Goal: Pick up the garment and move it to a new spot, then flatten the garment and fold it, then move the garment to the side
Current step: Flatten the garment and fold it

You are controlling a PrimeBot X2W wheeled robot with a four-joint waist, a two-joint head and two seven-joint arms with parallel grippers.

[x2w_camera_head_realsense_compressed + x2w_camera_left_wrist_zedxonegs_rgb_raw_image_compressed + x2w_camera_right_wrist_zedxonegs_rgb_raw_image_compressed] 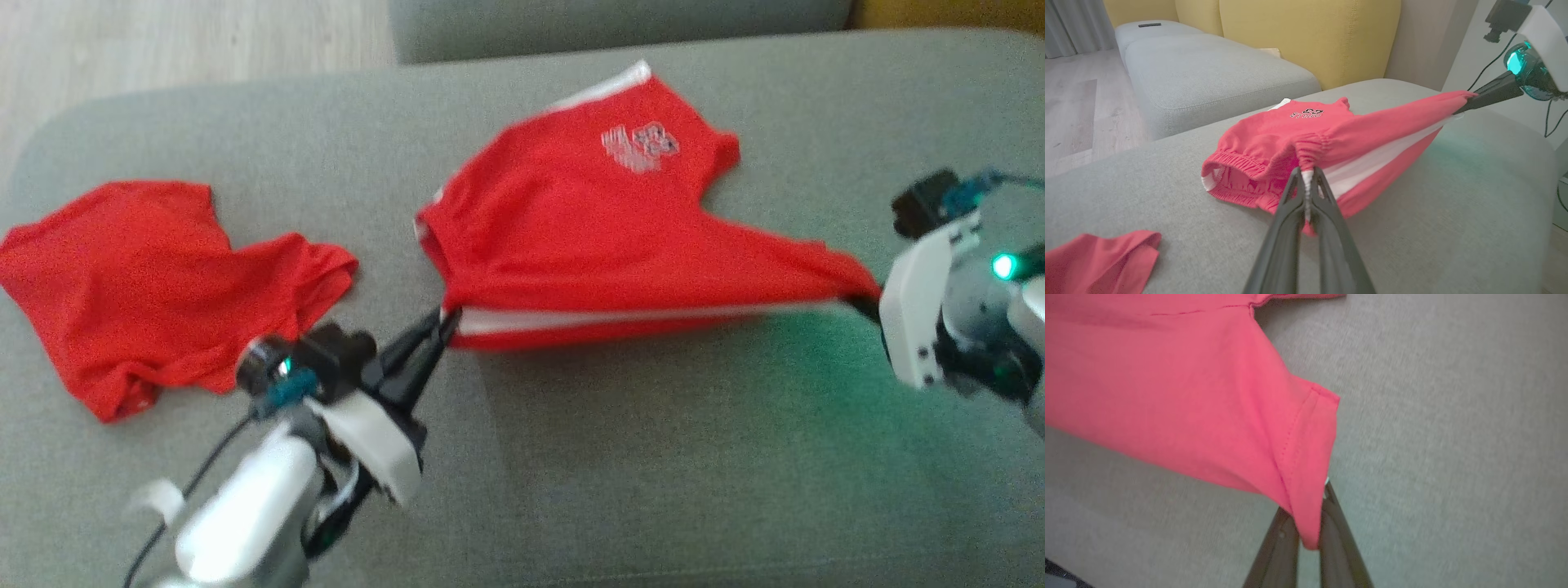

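Left wrist view: the fingers point(1290, 200) of the left gripper point(1306, 177) are pressed together on the elastic waistband of the red shorts point(1339, 130). A hem corner is pinched by the right gripper point(1308, 510). Between them the shorts (white-striped, printed logo uppermost) are stretched taut, their far part resting on the grey sofa cushion point(653, 457). A second red garment point(147, 278) lies apart, to the left.

The shorts point(588, 229) lie mid-sofa point(653, 457), partly lifted between the left gripper point(446, 318) at their left end and the right gripper point(863, 304) at their right. A shirt point(139, 286) lies further left.
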